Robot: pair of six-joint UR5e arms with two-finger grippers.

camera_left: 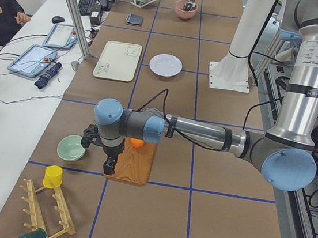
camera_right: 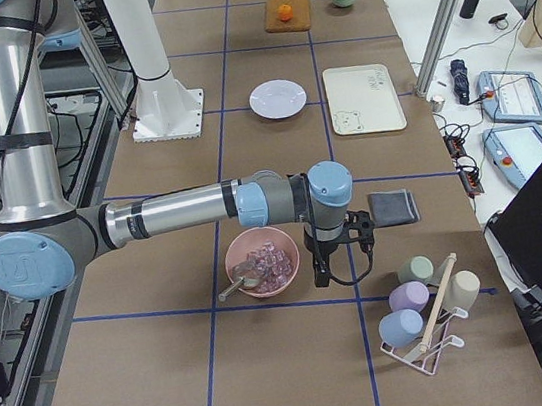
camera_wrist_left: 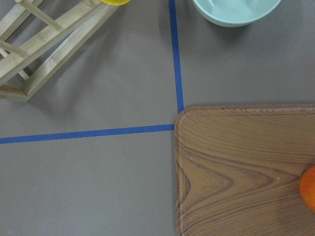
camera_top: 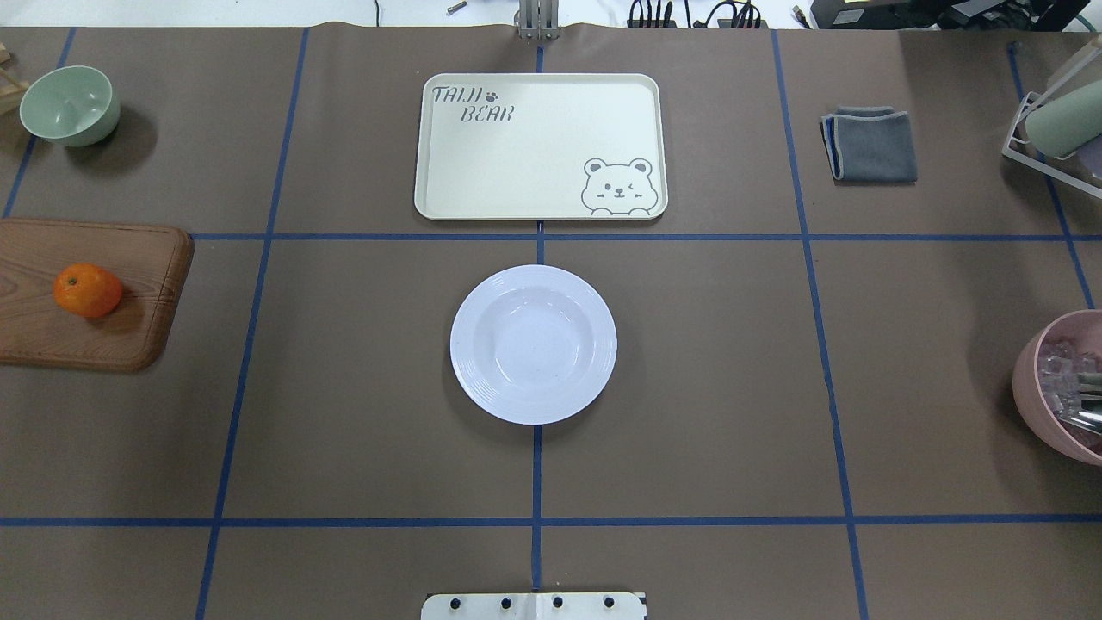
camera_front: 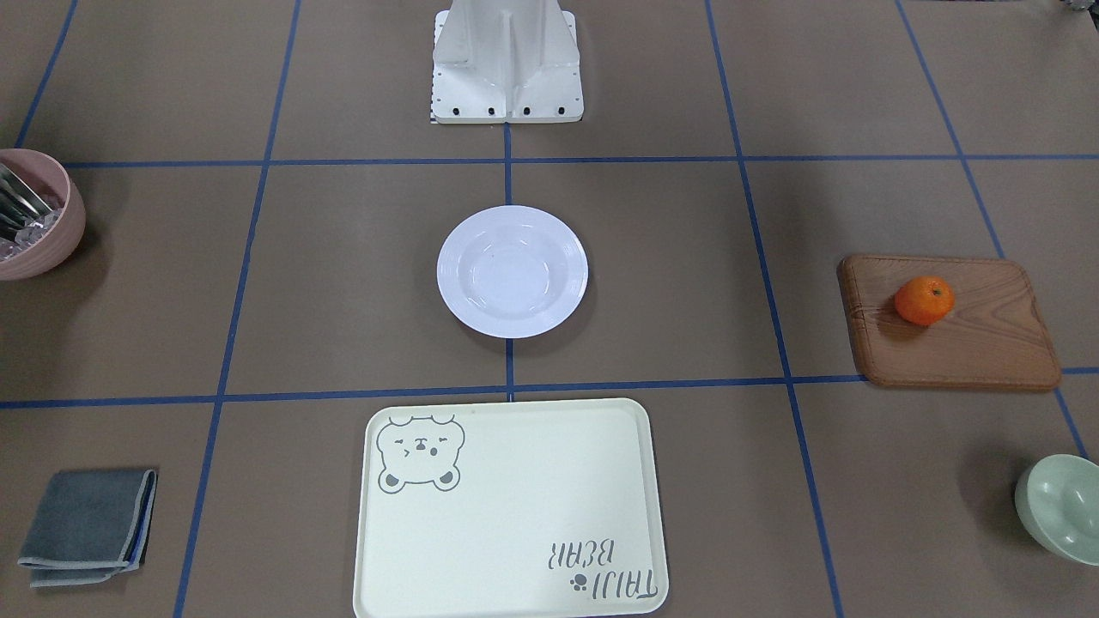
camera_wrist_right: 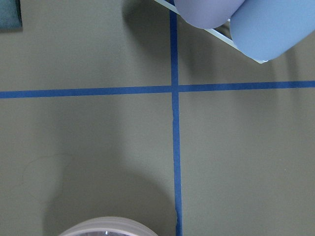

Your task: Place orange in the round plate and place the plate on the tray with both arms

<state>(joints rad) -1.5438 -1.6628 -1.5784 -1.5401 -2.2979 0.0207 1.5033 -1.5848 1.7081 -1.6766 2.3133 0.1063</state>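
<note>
Nearest is the robot's white base plate (camera_top: 534, 605). Beyond it the round plate (camera_top: 534, 344) sits mid-surface, the orange (camera_top: 87, 290) lies well apart on the wooden board (camera_top: 146, 327), and the tray (camera_top: 538, 146) is farthest. Both the left pincer (camera_left: 109, 168) and right pincer (camera_right: 321, 273) are open. The orange may roll if pinched off-centre, and an uneven two-arm lift could tilt the glossy plate.

The left wrist view's right edge cuts the orange (camera_wrist_left: 309, 194) to a sliver; in the exterior left view the left arm (camera_left: 146, 128) hides most of it. The left gripper (camera_left: 108, 168) and right gripper (camera_right: 320, 277) are both open, their fingers apart.
</note>
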